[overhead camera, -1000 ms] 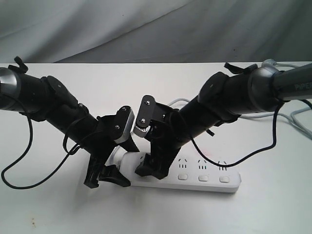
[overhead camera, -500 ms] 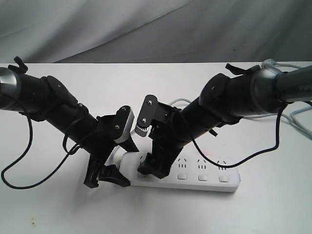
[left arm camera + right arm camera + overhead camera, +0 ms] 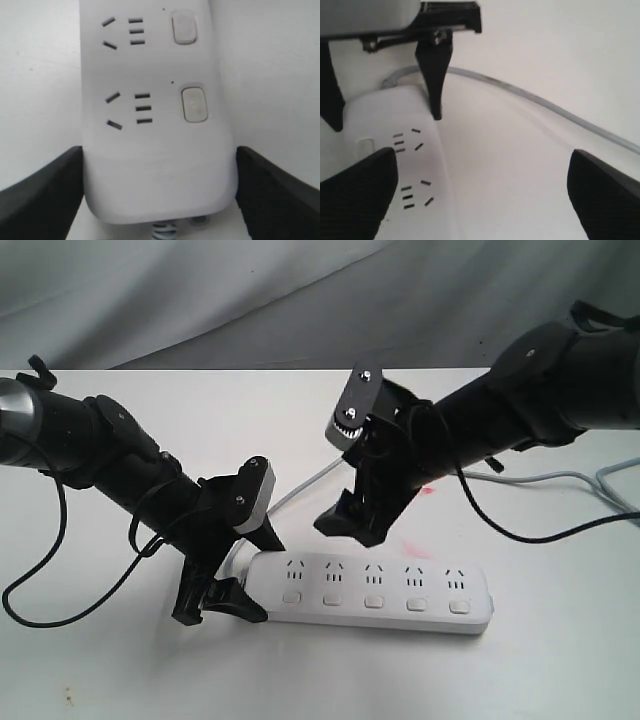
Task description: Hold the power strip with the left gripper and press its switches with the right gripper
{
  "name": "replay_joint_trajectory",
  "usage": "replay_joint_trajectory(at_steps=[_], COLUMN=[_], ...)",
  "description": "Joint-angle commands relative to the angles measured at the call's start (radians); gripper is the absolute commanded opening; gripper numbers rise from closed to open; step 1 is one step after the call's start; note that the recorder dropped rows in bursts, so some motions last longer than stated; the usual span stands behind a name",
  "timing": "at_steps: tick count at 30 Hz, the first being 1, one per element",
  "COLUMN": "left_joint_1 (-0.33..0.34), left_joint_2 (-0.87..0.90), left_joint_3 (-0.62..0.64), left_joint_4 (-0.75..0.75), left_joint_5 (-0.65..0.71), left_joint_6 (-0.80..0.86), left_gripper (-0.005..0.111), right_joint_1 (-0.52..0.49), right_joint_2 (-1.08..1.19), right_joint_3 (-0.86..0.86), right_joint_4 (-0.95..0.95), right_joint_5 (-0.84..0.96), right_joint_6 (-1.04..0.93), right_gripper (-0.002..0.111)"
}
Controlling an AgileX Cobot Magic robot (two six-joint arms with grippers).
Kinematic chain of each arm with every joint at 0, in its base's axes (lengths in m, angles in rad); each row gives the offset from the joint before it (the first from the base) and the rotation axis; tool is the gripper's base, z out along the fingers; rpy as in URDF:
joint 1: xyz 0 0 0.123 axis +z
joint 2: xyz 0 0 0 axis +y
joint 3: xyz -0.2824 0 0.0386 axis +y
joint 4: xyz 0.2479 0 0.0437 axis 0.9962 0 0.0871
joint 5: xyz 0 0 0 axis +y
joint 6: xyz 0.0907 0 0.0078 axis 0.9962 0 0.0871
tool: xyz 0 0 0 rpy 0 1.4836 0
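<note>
Since a second ago the right gripper (image 3: 350, 525) has lifted off the power strip (image 3: 400, 592) and hangs above it, jaws wide apart, holding nothing. The left gripper (image 3: 222, 602) clamps the cord end of the power strip, which lies flat on the white table (image 3: 100, 670). Grey cloth (image 3: 250, 300) hangs behind.

Looks like a robotics lab test bench. Evidence: a plain white table (image 3: 560, 670) serves as the work surface. A wrinkled grey cloth backdrop (image 3: 300, 300) hangs behind the table and closes off the whole background. Two black robot arms, left arm (image 3: 110, 460) and right arm (image 3: 540, 390), reach in over the table from opposite sides, with brackets, screws and cabling exposed. One white power strip (image 3: 375, 590) lies on the table. Uniform surfaces, flat even lighting: a staged rig setup.
</note>
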Motion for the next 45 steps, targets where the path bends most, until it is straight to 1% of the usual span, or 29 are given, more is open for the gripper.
replay_joint_trajectory(at_steps=[1,9,19,24,29,37,40,42,43,45], left_joint_1=[-0.005,-0.005,-0.005,-0.005,-0.005,-0.005,-0.005,-0.005,-0.005,-0.005], left_joint_2=[0.0,0.0,0.0,0.0,0.0,0.0,0.0,0.0,0.0,0.0], left_joint_3=[-0.005,-0.005,-0.005,-0.005,-0.005,-0.005,-0.005,-0.005,-0.005,-0.005], left_joint_4=[0.012,0.012,0.012,0.012,0.012,0.012,0.012,0.012,0.012,0.012], left_joint_5=[-0.046,-0.046,-0.046,-0.046,-0.043,-0.042,-0.04,-0.04,-0.04,-0.04], left_joint_6=[0.008,0.008,0.008,0.008,0.008,0.008,0.008,0.008,0.008,0.008], left_gripper=[0.0,0.0,0.0,0.0,0.0,0.0,0.0,0.0,0.0,0.0], right_joint_1=[0.016,0.02,0.02,0.02,0.02,0.061,0.061,0.061,0.061,0.058], right_joint_2=[0.038,0.119,0.122,0.122,0.122,0.122,0.122,0.09,0.039,-0.053], right_joint_3=[0.051,0.056,0.057,0.104,0.132,0.132,0.132,0.132,0.132,0.132], right_joint_4=[0.005,0.001,-0.025,-0.044,-0.044,-0.044,-0.051,0.0,0.044,0.044], right_joint_5=[-0.011,-0.027,-0.021,-0.105,-0.129,-0.148,-0.157,-0.157,-0.157,-0.172], right_joint_6=[-0.025,-0.027,-0.024,-0.023,-0.023,-0.023,-0.002,0.008,-0.011,-0.021], right_gripper=[0.084,0.084,0.084,0.084,0.084,0.084,0.084,0.084,0.084,0.084])
